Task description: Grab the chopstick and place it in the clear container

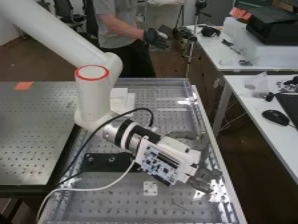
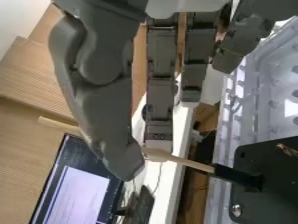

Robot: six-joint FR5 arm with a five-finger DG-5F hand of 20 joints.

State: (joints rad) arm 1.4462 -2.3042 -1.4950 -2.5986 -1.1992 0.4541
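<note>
Beside the right edge of the bench (image 1: 166,212): one hand (image 1: 206,177), placed over the bench's right side, thumb and finger pinching one chopstick (image 2: 183,161). Chopstick: pale, with a dark end overlapping the black plate (image 1: 110,162); contact with the plate not discernible. Plate: on the bench, left of the hand. Past the right edge: strip of floor (image 1: 243,157), then white table (image 1: 256,112). Left edge: perforated table (image 1: 33,135), adjacent. Farther up the bench: white block (image 1: 123,102), apart from the hand.
</note>
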